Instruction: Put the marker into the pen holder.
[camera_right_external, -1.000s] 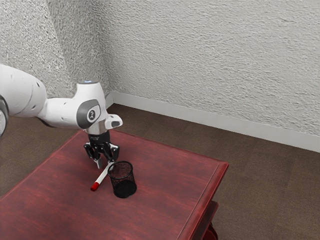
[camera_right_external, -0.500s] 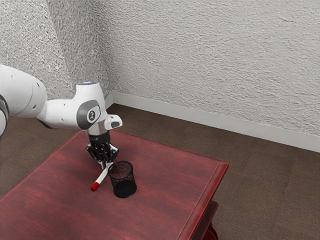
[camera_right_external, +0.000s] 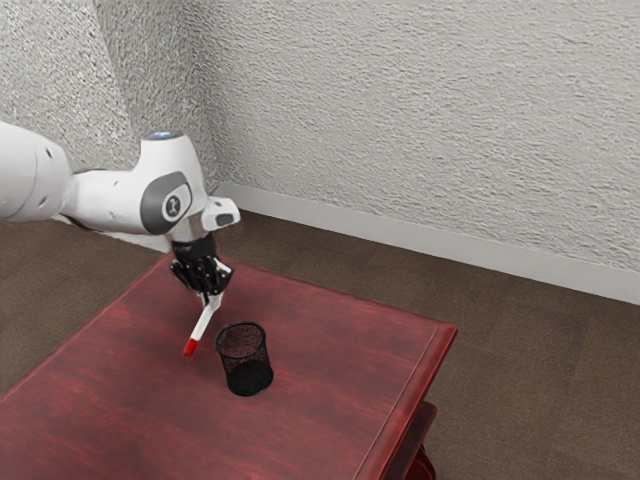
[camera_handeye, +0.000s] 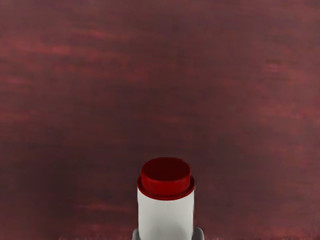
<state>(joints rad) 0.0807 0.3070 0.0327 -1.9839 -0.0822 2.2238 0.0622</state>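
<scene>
Got the marker (camera_right_external: 202, 321) in the claw (camera_right_external: 208, 297), pinched from both sides! Hanging aslant below, long axis running down to the red end (camera_right_external: 190, 348), seemingly clear of the table (camera_right_external: 330, 390). And crucially, needing to travel toward the exterior view's right for the upright holder (camera_right_external: 248, 379), near but apart. Probably needing height and straightening first. Counting up: one arm (camera_right_external: 110, 198), one claw, one marker, one holder.

No words or numbers can be read. In the exterior view, the white arm (camera_right_external: 108, 200) bears a small round emblem (camera_right_external: 173, 207) on a gray patch (camera_right_external: 155, 207) at its joint; the sign inside is too small to make out. A bluish mark (camera_right_external: 163, 134) on the arm's top is unreadable too.
</scene>
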